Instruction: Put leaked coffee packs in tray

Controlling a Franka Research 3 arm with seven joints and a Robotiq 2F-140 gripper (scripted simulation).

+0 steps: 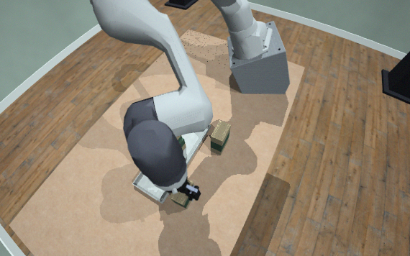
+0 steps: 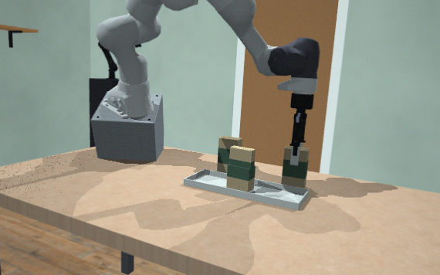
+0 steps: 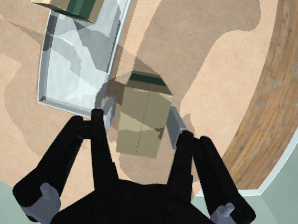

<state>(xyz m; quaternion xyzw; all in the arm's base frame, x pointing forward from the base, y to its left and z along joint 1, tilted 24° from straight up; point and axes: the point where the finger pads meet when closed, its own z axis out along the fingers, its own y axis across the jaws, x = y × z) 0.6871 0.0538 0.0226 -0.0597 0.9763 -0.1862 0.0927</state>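
One green and tan coffee pack stands upright beside the tray's far end from the robot base. My gripper points down over it, part-open, with a fingertip on each side of its upper part. Narrow gaps show between the fingers and the pack in the wrist view. A second pack stands upright inside the white tray. A third pack stands upright beside the tray's end nearer the base. No softness can be seen.
The tray's long wall runs close beside the pack between the fingers. The grey robot base block stands at the back of the table. The arm hides much of the tray in the top view.
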